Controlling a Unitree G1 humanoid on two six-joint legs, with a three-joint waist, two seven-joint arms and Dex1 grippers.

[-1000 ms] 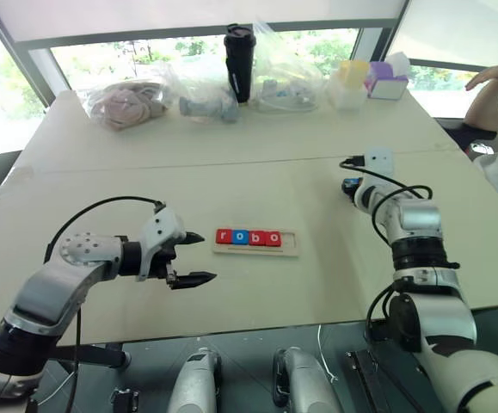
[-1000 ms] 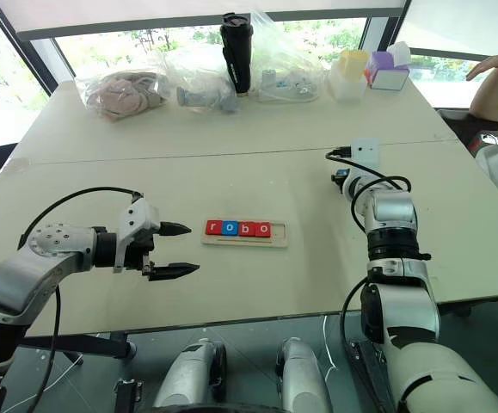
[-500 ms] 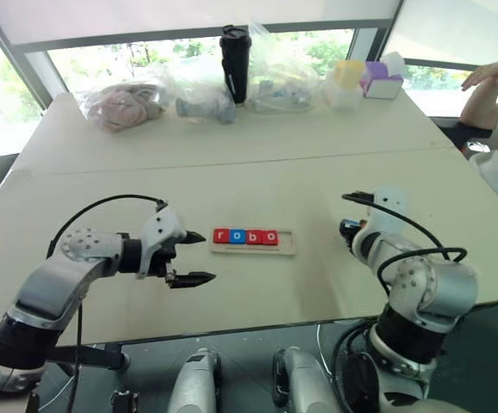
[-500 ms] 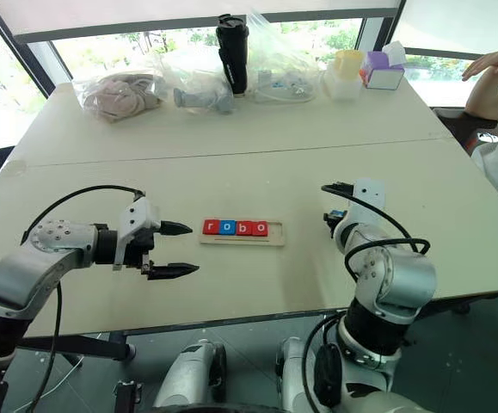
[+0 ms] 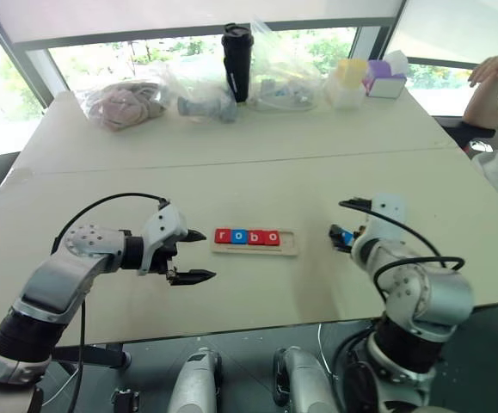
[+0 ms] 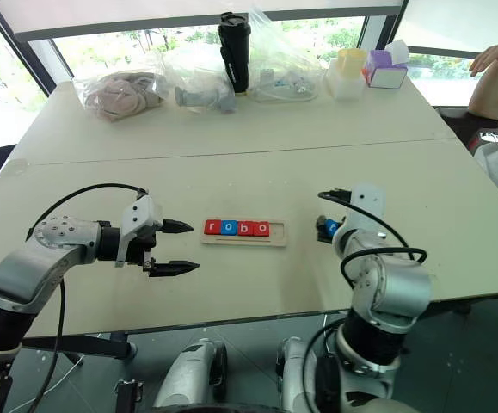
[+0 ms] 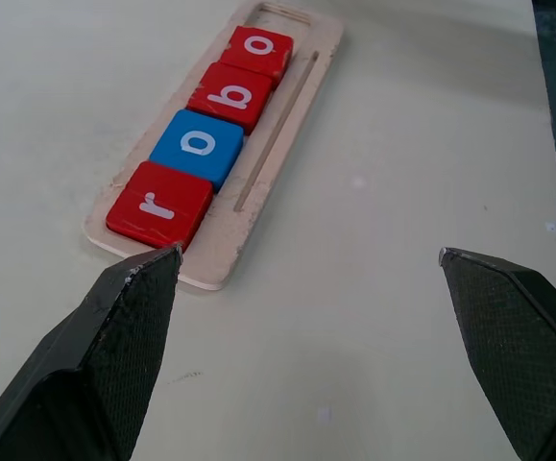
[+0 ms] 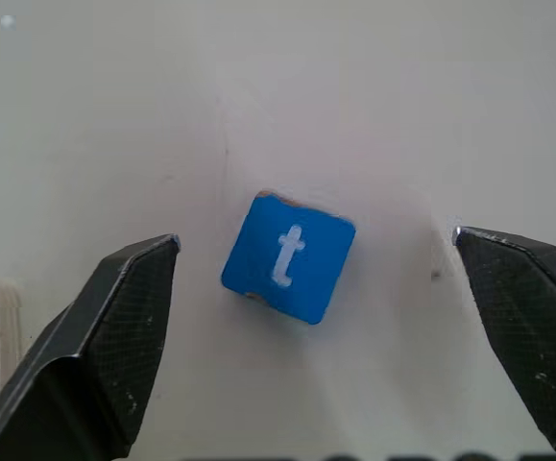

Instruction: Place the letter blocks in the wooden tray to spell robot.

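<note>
The right gripper [image 8: 316,288] stands spread wide, its two fingers [image 8: 114,327] flanking the t block [image 8: 288,256] without touching it. The blue block lies flat on the table [image 5: 257,172], letter up, just right of the tray [image 5: 255,243]; the wide stance around it suggests a pinch being lined up, not yet made.

The tray lies between the two arms. In its groove sit four blocks [image 7: 201,144], side by side and touching, reading "r o b o": red r, blue o, red b, red o. The slot at the tray's right end, the side nearest the t block, is bare, evidently kept for the last letter.

The left gripper [image 5: 190,255] hangs just left of the tray, also spread and holding nothing, its tips pointed toward the r end; it appears to be waiting clear of the work.

Beyond the tray, at the table's far edge, stand a black tumbler [image 5: 238,62] and plastic bags [image 5: 205,86]; no labels there can be read.
</note>
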